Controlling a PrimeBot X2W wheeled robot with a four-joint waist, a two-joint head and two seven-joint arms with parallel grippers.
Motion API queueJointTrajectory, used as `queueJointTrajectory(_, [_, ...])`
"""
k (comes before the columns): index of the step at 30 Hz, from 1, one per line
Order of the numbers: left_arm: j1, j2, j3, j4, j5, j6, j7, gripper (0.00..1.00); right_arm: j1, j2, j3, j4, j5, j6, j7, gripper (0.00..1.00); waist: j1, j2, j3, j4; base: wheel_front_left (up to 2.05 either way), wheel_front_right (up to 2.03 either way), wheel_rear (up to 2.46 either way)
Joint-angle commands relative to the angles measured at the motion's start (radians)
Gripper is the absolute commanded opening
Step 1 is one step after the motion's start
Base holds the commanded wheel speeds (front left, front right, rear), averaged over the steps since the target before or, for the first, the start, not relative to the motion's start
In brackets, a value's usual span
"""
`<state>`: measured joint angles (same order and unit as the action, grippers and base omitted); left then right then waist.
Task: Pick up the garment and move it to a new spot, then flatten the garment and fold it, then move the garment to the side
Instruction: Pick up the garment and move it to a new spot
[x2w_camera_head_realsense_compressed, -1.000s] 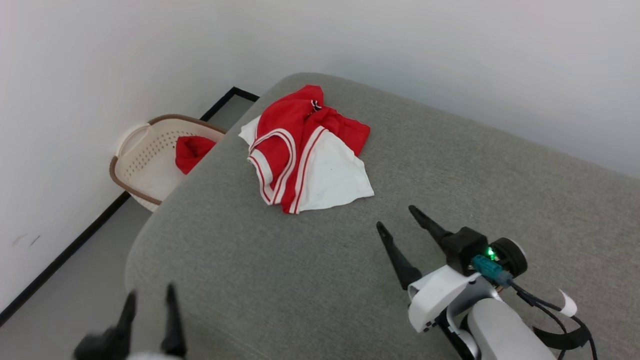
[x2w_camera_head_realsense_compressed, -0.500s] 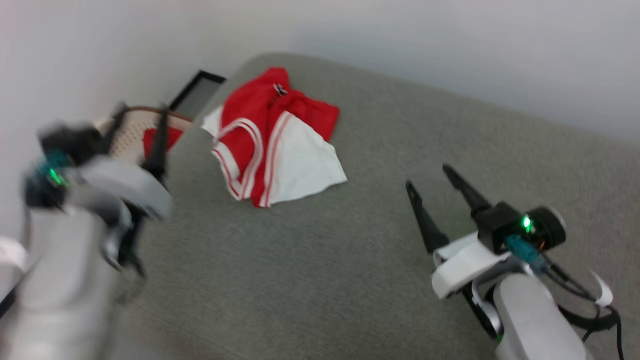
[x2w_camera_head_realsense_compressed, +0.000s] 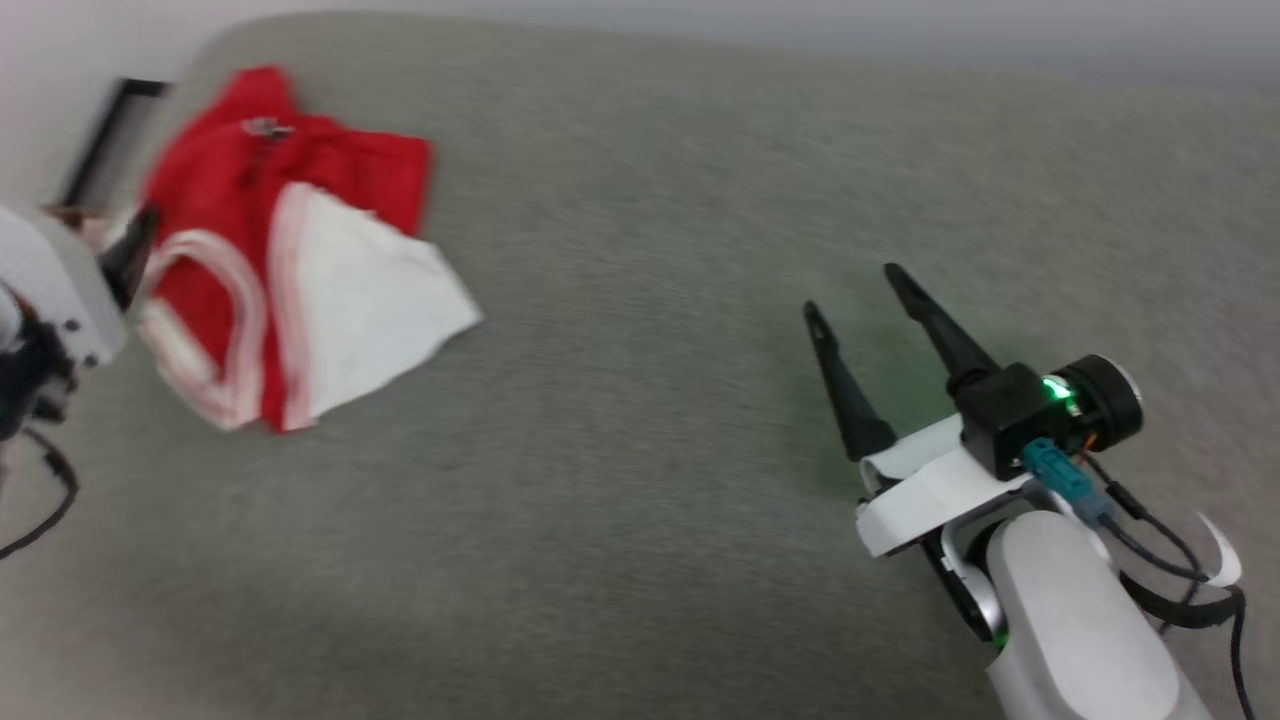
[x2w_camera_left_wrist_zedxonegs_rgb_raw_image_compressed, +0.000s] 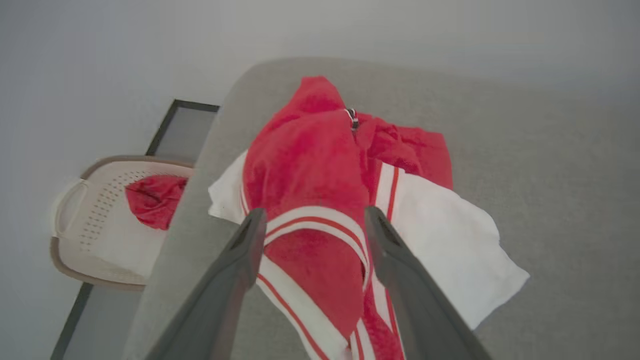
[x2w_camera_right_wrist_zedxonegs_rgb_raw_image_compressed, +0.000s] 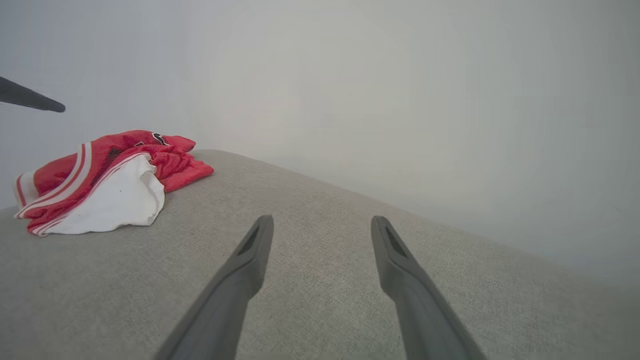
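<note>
Left gripper and right gripper gape wide, empty. The limp, light garment likely pinches best at the striped fold directly beneath the left one.

My right pincer has two long, thin, black fingers that get pointy at the tips. Behind them sit a white shell and a black block with a tiny green light. A blue-green plug goes into the block, and black cables loop from it. My right arm is round, smooth and pale grey. My left pincer has the same dark fingers, and its white cover has small dark dots and a thin black wire.
</note>
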<state>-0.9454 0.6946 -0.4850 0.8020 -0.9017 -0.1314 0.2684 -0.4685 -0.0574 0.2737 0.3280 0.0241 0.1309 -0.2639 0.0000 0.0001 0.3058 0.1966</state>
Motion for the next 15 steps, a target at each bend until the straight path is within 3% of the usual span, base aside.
queueJointTrajectory(1, [-0.016, 0.022, -0.015, 0.008, -0.038, 0.002, 0.041, 1.0, -0.02, 0.005, 0.013, -0.01, 0.005, 0.0, -0.001, 1.0, 0.0, -0.0001, 0.13, -0.151, 0.0, 0.0, 0.0])
queueJointTrajectory(6, [-0.013, 0.08, -0.075, 0.031, -0.175, 0.002, 0.196, 1.0, -0.029, 0.007, 0.05, -0.035, 0.017, 0.0, -0.001, 1.0, 0.0, -0.0001, 0.158, -0.196, 0.0, 0.0, 0.0])
queueJointTrajectory(10, [-0.012, 0.118, -0.094, 0.036, -0.245, 0.002, 0.206, 1.0, -0.047, 0.007, 0.069, -0.077, 0.011, 0.0, -0.001, 1.0, 0.0, -0.0001, 0.21, -0.229, 0.0, 0.0, 0.0])
queueJointTrajectory(15, [0.006, 0.113, -0.129, 0.052, -0.324, 0.002, 0.224, 1.0, -0.042, 0.008, 0.068, -0.116, -0.014, 0.0, 0.001, 1.0, 0.0, -0.0001, 0.245, -0.238, 0.0, 0.0, 0.0])
